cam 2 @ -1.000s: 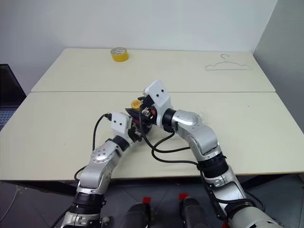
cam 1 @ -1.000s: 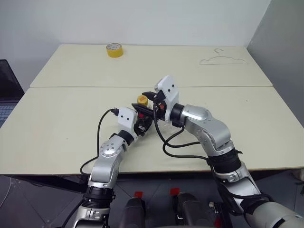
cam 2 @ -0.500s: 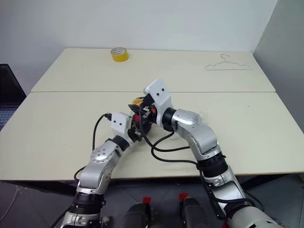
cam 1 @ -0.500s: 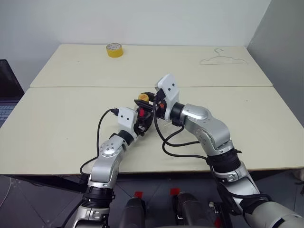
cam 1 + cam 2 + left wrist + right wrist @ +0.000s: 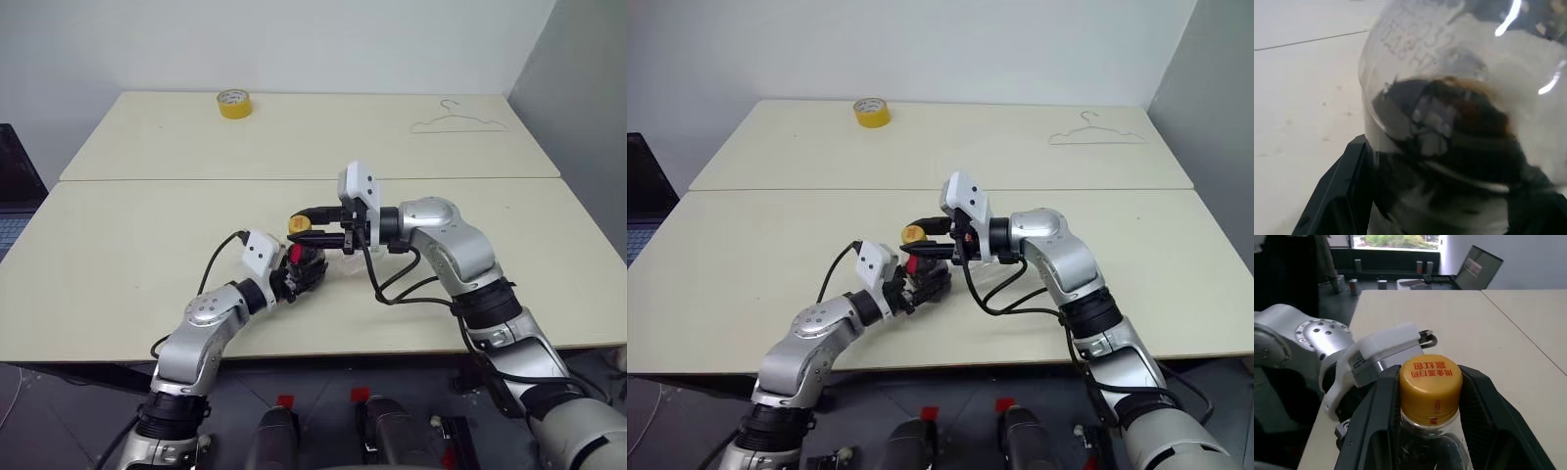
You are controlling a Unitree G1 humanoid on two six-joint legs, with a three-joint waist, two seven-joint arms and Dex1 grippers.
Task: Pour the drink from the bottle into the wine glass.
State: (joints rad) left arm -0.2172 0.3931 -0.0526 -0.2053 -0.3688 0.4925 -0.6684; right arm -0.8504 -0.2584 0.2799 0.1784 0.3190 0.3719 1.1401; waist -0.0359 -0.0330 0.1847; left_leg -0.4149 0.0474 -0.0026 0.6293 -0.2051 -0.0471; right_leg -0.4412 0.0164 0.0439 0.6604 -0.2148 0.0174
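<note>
My left gripper [image 5: 300,278] is shut around the ribbed body of the bottle [image 5: 303,262], holding it just above the near table and roughly upright. Its red neck strip [image 5: 294,253] shows above the fingers. The dark drink [image 5: 1459,127] sloshes in the bottle, close up in the left wrist view. My right gripper [image 5: 304,226] reaches in level from the right. Its two black fingers [image 5: 1376,421] are closed against both sides of the yellow-orange cap [image 5: 1430,382]. The wine glass is hidden.
A yellow tape roll [image 5: 235,102] sits at the far table's back left, and a wire hanger [image 5: 460,123] lies at its back right. A seam [image 5: 147,180] divides the two tables. A laptop [image 5: 15,186] stands off the left edge. Black cables [image 5: 392,289] loop under my right arm.
My right wrist has swung round, so its gripper now points level at the cap from the right with its fingers drawn in. My left hand has pulled the bottle slightly nearer.
</note>
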